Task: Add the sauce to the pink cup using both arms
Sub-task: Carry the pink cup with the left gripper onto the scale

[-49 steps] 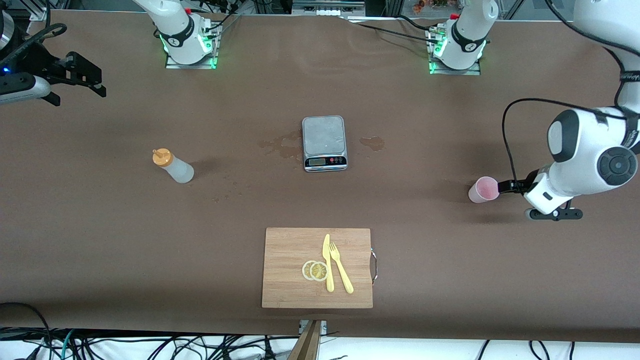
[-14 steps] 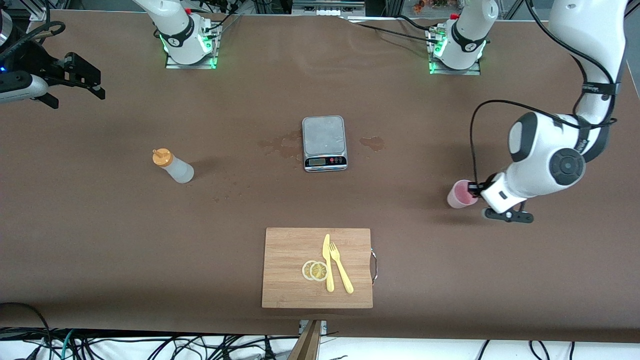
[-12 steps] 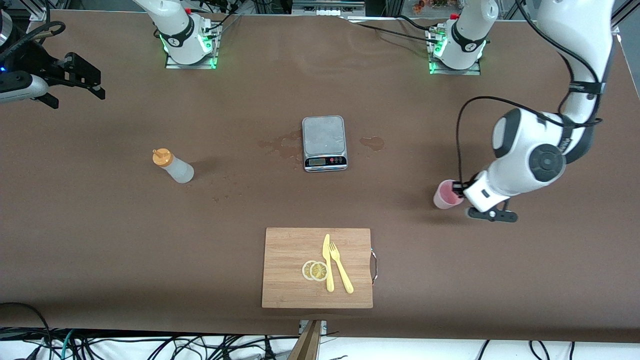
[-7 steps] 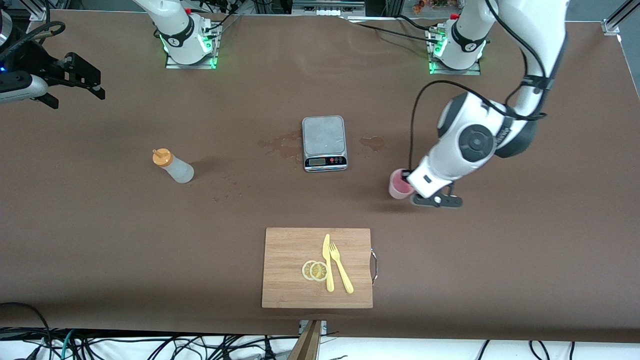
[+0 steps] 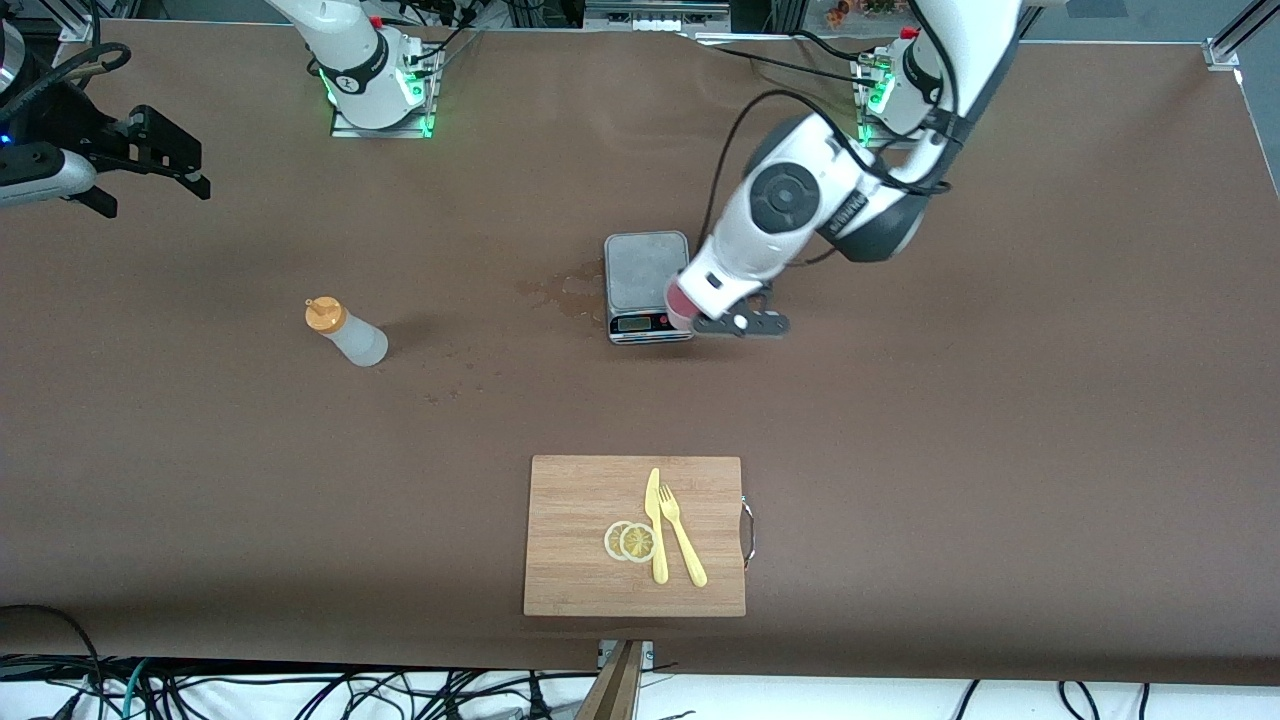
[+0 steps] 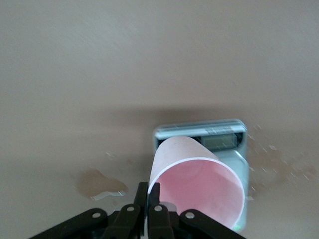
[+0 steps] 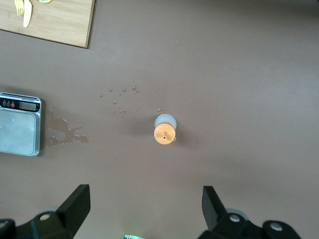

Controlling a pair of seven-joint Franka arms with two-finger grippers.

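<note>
Cup, pale pink translucent plastic [image 5: 681, 303]: pinched by left gripper [image 6: 148, 201], aloft over silver kitchen scale [image 5: 646, 268] | step: carrying cup | next: lower onto plate | whitish orange-capped squeeze bottle [image 5: 344, 333] standing toward right arm's end | right gripper [image 7: 144, 209] spread, waiting high above bottle

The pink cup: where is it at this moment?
The pink cup is held up in the left pincer, over the edge of the scale that faces the left arm's end of the table.

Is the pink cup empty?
Empty. The left wrist view looks into the cup, held by the left end effector, and shows only bare pink walls.
</note>
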